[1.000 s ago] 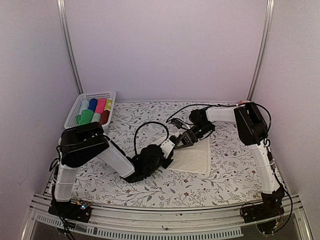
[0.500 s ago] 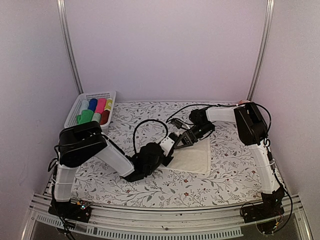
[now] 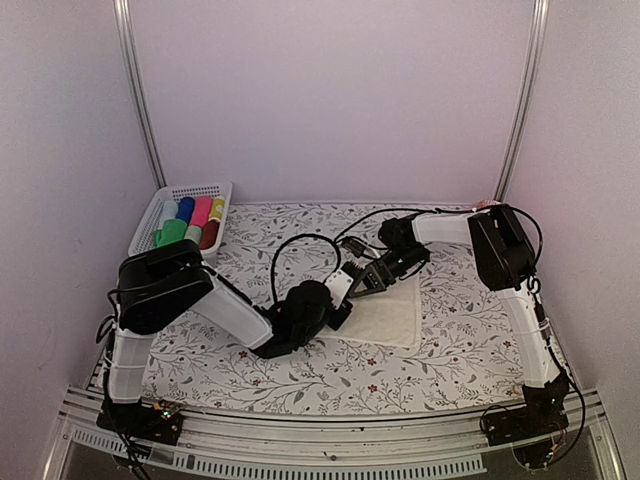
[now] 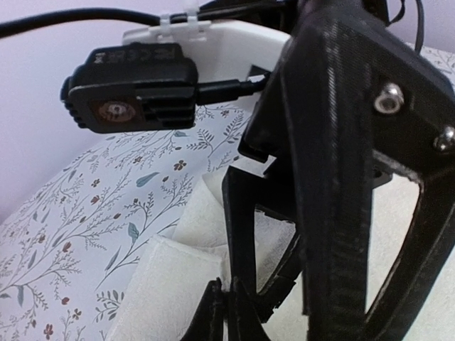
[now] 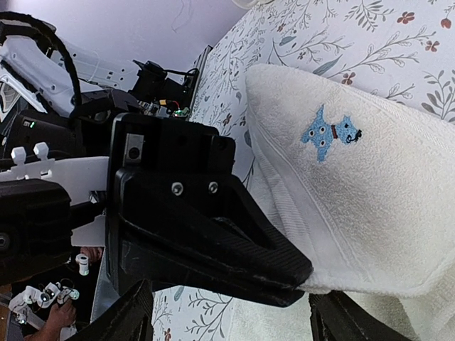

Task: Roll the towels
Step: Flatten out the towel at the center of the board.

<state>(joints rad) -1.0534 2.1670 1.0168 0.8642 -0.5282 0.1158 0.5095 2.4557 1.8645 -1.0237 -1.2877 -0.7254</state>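
Note:
The cream-white towel (image 3: 390, 315) lies on the flowered table, its near-left edge folded up. It carries a small blue dog mark (image 5: 329, 135). My left gripper (image 3: 343, 300) is shut on that raised edge of the towel (image 4: 163, 284); its thin tips (image 4: 227, 304) pinch the cloth. My right gripper (image 3: 362, 283) stands open right next to it, its fingers (image 5: 135, 316) to either side of the left gripper's jaws and the pinched fold. The green towel (image 3: 170, 236) sits in the basket at the far left.
A white basket (image 3: 190, 190) at the back left holds blue, pink, red and yellow rolls. Black cables loop over the table between the arms (image 3: 300, 250). Metal posts (image 3: 140, 100) stand at the back corners.
The left gripper has closed on the cream towel's edge, and its wrist has slid slightly right toward the right gripper. The right arm has stayed put.

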